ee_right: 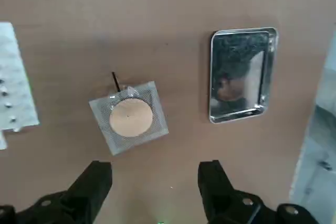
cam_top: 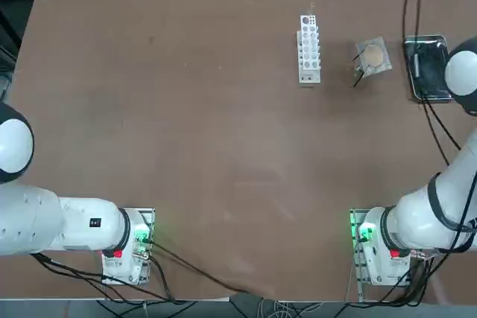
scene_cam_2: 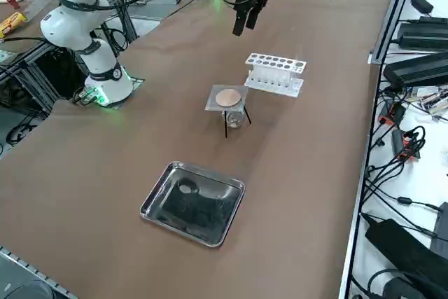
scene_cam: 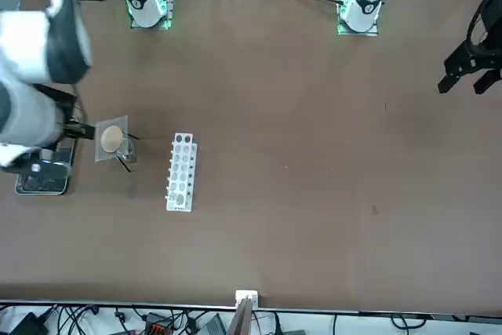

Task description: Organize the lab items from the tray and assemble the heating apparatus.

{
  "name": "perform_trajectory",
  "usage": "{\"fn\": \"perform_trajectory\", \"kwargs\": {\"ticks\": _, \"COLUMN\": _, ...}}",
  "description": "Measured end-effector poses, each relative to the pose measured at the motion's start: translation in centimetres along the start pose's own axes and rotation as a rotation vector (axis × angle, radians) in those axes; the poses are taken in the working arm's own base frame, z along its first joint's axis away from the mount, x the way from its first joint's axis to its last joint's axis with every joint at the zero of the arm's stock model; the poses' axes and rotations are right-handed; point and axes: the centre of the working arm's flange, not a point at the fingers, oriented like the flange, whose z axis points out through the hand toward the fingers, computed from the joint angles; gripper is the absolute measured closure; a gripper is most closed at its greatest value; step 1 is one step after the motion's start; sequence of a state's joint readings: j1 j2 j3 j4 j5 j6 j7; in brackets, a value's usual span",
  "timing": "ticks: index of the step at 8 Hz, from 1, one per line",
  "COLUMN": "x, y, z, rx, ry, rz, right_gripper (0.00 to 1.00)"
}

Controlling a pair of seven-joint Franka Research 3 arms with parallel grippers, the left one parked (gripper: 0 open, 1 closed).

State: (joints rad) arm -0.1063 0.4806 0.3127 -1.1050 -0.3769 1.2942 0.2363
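A matt brown table [cam_top: 186, 132] carries a shiny metal tray [scene_cam_2: 194, 202] with a dark mirror-like floor. Near it stands a woven grey mesh [ee_right: 129, 117] with a dull tan centre, on thin black wire legs. A white plastic tube rack [scene_cam_2: 274, 74] looks smooth.

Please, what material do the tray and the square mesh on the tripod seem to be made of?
The tray looks like polished metal: its rim shines and its dark floor mirrors what is above it. The mesh seems to be fine grey wire gauze, matte, with a round tan centre that may be ceramic or fibre; that cannot be settled here.
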Motion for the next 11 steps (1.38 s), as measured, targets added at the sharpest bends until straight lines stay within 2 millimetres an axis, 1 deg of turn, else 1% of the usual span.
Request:
{"fn": "perform_trajectory", "kwargs": {"ticks": 1, "x": 0.0, "y": 2.1, "z": -0.3, "rx": 0.058, "ry": 0.008, "rz": 0.012, "right_gripper": 0.0}}
{"fn": "perform_trajectory", "kwargs": {"ticks": 2, "x": -0.1, "y": 3.5, "z": -0.7, "rx": 0.113, "ry": 0.018, "rz": 0.027, "right_gripper": 0.0}}
{"fn": "perform_trajectory", "kwargs": {"ticks": 3, "x": -0.3, "y": 4.5, "z": -1.4, "rx": 0.172, "ry": 0.038, "rz": 0.04, "right_gripper": 0.0}}
{"fn": "perform_trajectory", "kwargs": {"ticks": 4, "x": -0.7, "y": 5.4, "z": -2.6, "rx": 0.232, "ry": 0.073, "rz": 0.055, "right_gripper": 0.0}}
{"fn": "perform_trajectory", "kwargs": {"ticks": 5, "x": -1.4, "y": 6.3, "z": -3.7, "rx": 0.291, "ry": 0.104, "rz": 0.075, "right_gripper": 0.0}}
{"fn": "perform_trajectory", "kwargs": {"ticks": 6, "x": -2.2, "y": 7.0, "z": -4.3, "rx": 0.345, "ry": 0.134, "rz": 0.099, "right_gripper": 0.0}}
{"fn": "perform_trajectory", "kwargs": {"ticks": 7, "x": -3.1, "y": 7.5, "z": -4.7, "rx": 0.375, "ry": 0.164, "rz": 0.126, "right_gripper": 0.0}}
{"fn": "perform_trajectory", "kwargs": {"ticks": 9, "x": -5.4, "y": 7.8, "z": -4.8, "rx": 0.399, "ry": 0.184, "rz": 0.156, "right_gripper": 0.0}}
{"fn": "perform_trajectory", "kwargs": {"ticks": 10, "x": -6.3, "y": 7.6, "z": -4.8, "rx": 0.399, "ry": 0.183, "rz": 0.158, "right_gripper": 0.0}}
{"fn": "perform_trajectory", "kwargs": {"ticks": 11, "x": -7.2, "y": 7.0, "z": -5.1, "rx": 0.396, "ry": 0.186, "rz": 0.148, "right_gripper": 0.0}}
